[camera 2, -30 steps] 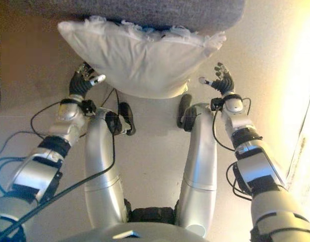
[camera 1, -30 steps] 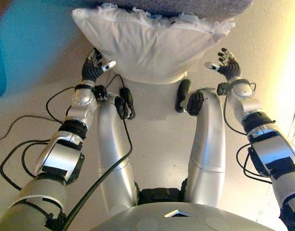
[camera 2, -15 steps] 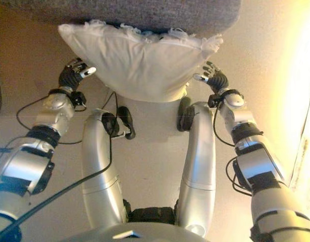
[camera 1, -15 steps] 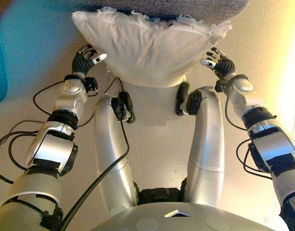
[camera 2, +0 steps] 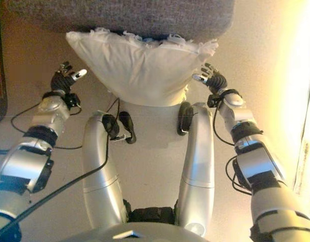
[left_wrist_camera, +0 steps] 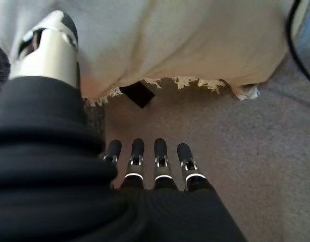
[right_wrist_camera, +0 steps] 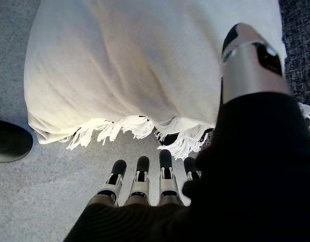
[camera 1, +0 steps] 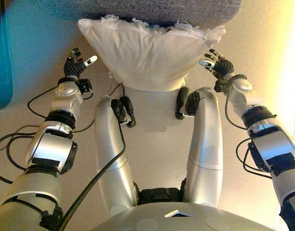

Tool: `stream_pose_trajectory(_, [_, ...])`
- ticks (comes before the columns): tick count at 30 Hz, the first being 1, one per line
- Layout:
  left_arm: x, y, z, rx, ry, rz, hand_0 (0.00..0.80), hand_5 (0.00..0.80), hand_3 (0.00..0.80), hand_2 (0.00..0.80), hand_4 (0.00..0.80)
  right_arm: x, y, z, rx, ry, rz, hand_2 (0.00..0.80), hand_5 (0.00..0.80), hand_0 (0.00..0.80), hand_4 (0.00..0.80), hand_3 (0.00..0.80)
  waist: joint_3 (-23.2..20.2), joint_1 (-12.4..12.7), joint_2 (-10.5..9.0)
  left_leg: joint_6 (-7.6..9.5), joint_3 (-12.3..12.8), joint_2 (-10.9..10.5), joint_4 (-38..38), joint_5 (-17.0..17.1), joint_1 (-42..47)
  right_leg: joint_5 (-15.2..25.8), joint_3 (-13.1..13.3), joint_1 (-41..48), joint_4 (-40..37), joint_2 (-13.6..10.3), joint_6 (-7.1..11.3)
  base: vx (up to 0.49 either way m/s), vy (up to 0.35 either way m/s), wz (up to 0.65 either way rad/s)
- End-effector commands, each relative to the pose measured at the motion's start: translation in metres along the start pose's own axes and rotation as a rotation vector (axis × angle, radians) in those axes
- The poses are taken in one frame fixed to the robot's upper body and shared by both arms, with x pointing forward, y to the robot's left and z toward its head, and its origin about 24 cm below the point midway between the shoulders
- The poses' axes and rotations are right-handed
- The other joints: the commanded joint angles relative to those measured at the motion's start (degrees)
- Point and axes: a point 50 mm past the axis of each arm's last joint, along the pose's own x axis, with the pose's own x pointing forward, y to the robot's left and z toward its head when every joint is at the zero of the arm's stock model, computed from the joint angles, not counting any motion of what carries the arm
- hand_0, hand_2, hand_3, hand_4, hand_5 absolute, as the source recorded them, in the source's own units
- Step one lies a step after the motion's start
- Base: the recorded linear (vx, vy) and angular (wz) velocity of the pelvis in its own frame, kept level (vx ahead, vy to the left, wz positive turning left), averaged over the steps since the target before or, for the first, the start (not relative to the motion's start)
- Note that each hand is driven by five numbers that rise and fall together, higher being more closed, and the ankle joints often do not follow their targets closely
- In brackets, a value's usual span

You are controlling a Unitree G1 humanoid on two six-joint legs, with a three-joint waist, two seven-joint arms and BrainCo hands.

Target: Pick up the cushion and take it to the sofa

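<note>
A white cushion (camera 1: 147,53) with a fringed edge stands on the floor, leaning against the front of the grey sofa (camera 1: 152,9). My left hand (camera 1: 76,65) is open and empty, a short way to the left of the cushion, apart from it. My right hand (camera 1: 217,65) is open, close beside the cushion's right corner. The left wrist view shows the cushion (left_wrist_camera: 185,40) past my straight fingers (left_wrist_camera: 162,161). The right wrist view shows the cushion (right_wrist_camera: 124,60) just past my straight fingers (right_wrist_camera: 142,176).
A teal object (camera 1: 1,57) stands at the far left. A bright wall edge (camera 1: 294,110) runs down the right side. A dark sofa foot (left_wrist_camera: 136,94) shows under the cushion's fringe. Beige floor lies all around.
My left hand has drawn away from the cushion's left side, out to the left. My right hand moved in to the cushion's right corner and stays there. The cushion stays against the sofa.
</note>
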Motion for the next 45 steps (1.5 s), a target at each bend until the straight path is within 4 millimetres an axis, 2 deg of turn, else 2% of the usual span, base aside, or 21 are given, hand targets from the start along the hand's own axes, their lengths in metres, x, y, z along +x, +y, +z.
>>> stream_pose_trajectory(1, [0.005, -0.01, 0.017, -0.041, -0.047, -0.032, 0.0, 0.0, 0.0, 0.0, 0.0, 0.007, 0.018, 0.02, 0.015, -0.063, 0.068, 0.0, 0.0, 0.0, 0.0, 0.0, -0.5, -0.09, 1.33, 2.54, 2.53, 0.5, -1.47, 0.85, 0.67, -0.22, 1.51, 5.28, -3.1, -0.5, -1.48, 0.0, 0.0, 0.0])
stream_pose_trajectory(5, [0.005, -0.035, 0.027, -0.059, -0.064, -0.176, 0.0, 0.0, 0.0, 0.0, 0.0, 0.009, 0.028, 0.025, 0.013, -0.074, 0.093, 0.0, 0.0, 0.0, 0.0, 0.0, -0.5, -0.18, 1.35, 2.59, 2.7, 0.42, -1.68, 1.12, 0.37, 0.45, 1.52, 5.07, -3.62, -0.66, -1.17, 0.0, 0.0, 0.0])
stream_pose_trajectory(9, [0.003, -0.052, 0.028, -0.085, -0.056, -0.267, 0.0, 0.0, 0.0, 0.0, 0.0, 0.01, 0.038, 0.026, 0.007, -0.079, 0.136, 0.0, 0.0, 0.0, 0.0, 0.0, -0.5, -0.24, 1.41, 2.82, 2.87, 0.48, -1.65, 1.2, 0.36, 0.82, 1.63, 5.21, -3.89, -0.77, -1.02, 0.0, 0.0, 0.0])
stream_pose_trajectory(18, [-0.01, -0.095, 0.024, -0.113, -0.012, -0.615, 0.0, 0.0, 0.0, 0.0, 0.0, 0.011, 0.08, 0.031, -0.022, -0.096, 0.317, 0.0, 0.0, 0.0, 0.0, 0.0, -0.5, -0.08, 1.75, 3.15, 3.23, 0.63, -0.94, 1.21, -0.52, 1.55, 1.77, 4.48, -3.99, -1.32, -0.97, 0.0, 0.0, 0.0])
stream_pose_trajectory(22, [-0.014, -0.106, 0.028, -0.119, -0.036, -0.642, 0.0, 0.0, 0.0, 0.0, 0.0, 0.011, 0.094, 0.03, -0.057, -0.073, 0.338, 0.0, 0.0, 0.0, 0.0, 0.0, -0.5, -0.05, 1.86, 3.31, 3.25, 0.75, -0.83, 1.4, -0.86, 1.91, 1.96, 4.14, -4.03, -1.26, -1.04, 0.0, 0.0, 0.0])
stream_pose_trajectory(23, [-0.014, -0.11, 0.031, -0.133, -0.049, -0.643, 0.163, 0.163, 0.163, 0.163, 0.163, 0.012, 0.098, 0.029, -0.078, -0.063, 0.331, 0.0, 0.0, 0.0, 0.0, 0.0, -0.5, 0.0, 1.87, 3.35, 3.19, 0.7, -0.71, 1.45, -0.99, 1.96, 2.04, 4.04, -3.94, -1.2, -1.08, 0.0, 0.0, 0.0])
stream_pose_trajectory(24, [-0.014, -0.111, 0.033, -0.136, -0.061, -0.642, 0.618, 0.618, 0.618, 0.618, 0.618, 0.013, 0.1, 0.029, -0.092, -0.062, 0.328, 0.0, 0.0, 0.0, 0.0, 0.0, -0.5, -0.01, 1.85, 3.37, 3.18, 0.68, -0.66, 1.49, -1.06, 1.98, 2.05, 3.99, -3.92, -1.17, -1.1, 0.0, 0.0, 0.0])
stream_pose_trajectory(25, [-0.015, -0.114, 0.035, -0.141, -0.075, -0.649, 0.8, 0.8, 0.8, 0.8, 0.8, 0.013, 0.102, 0.029, -0.108, -0.064, 0.316, 0.176, 0.176, 0.176, 0.176, 0.176, -0.5, -0.01, 1.82, 3.4, 3.18, 0.6, -0.66, 1.54, -1.15, 2.01, 2.05, 3.91, -3.91, -1.09, -1.15, 0.0, 0.0, 0.0])
stream_pose_trajectory(26, [-0.015, -0.116, 0.037, -0.144, -0.086, -0.657, 0.8, 0.8, 0.8, 0.8, 0.8, 0.013, 0.103, 0.03, -0.112, -0.067, 0.314, 0.8, 0.8, 0.8, 0.8, 0.8, -0.5, 0.06, 1.84, 3.41, 3.13, 0.5, -0.65, 1.58, -1.23, 2.03, 2.05, 3.89, -3.96, -1.11, -1.2, 0.0, 0.0, 0.0])
stream_pose_trajectory(31, [-0.019, -0.123, 0.035, -0.125, -0.093, -0.683, 0.8, 0.8, 0.8, 0.8, 0.8, 0.012, 0.116, 0.031, -0.076, -0.089, 0.341, 0.8, 0.8, 0.8, 0.8, 0.8, -0.5, 0.42, 1.97, 3.47, 3.08, 0.0, -0.46, 1.82, -1.4, 2.21, 1.97, 3.79, -3.69, -1.1, -1.27, 0.0, 0.0, 0.0])
stream_pose_trajectory(35, [-0.02, -0.12, 0.029, -0.123, -0.093, -0.661, 0.8, 0.8, 0.8, 0.8, 0.8, 0.01, 0.117, 0.027, -0.039, -0.093, 0.339, 0.8, 0.8, 0.8, 0.8, 0.8, -0.5, 0.53, 1.98, 3.35, 3.11, -0.02, -0.11, 2.08, -1.33, 2.33, 1.97, 3.88, -3.18, -1.19, -1.37, 0.017, 0.006, 0.03])
stream_pose_trajectory(41, [-0.026, -0.115, 0.023, -0.102, -0.158, -0.648, 0.8, 0.8, 0.8, 0.8, 0.8, 0.003, 0.11, 0.022, -0.046, -0.179, 0.292, 0.8, 0.8, 0.8, 0.8, 0.8, -0.5, 0.36, 1.54, 2.61, 2.84, 0.0, -2.62, 2.71, 1.23, 2.55, 1.89, 6.33, -4.8, -0.7, -1.23, 0.0, 0.0, 0.0])
stream_pose_trajectory(45, [-0.033, -0.111, 0.018, -0.103, -0.232, -0.643, 0.8, 0.8, 0.8, 0.8, 0.8, -0.008, 0.099, 0.016, -0.011, -0.254, 0.234, 0.8, 0.8, 0.8, 0.8, 0.8, -0.5, -0.03, 1.0, 1.96, 2.52, 0.05, -8.22, 3.66, 6.52, 3.69, 1.19, 11.57, -10.49, -0.49, -0.52, -0.004, 0.018, 0.01])
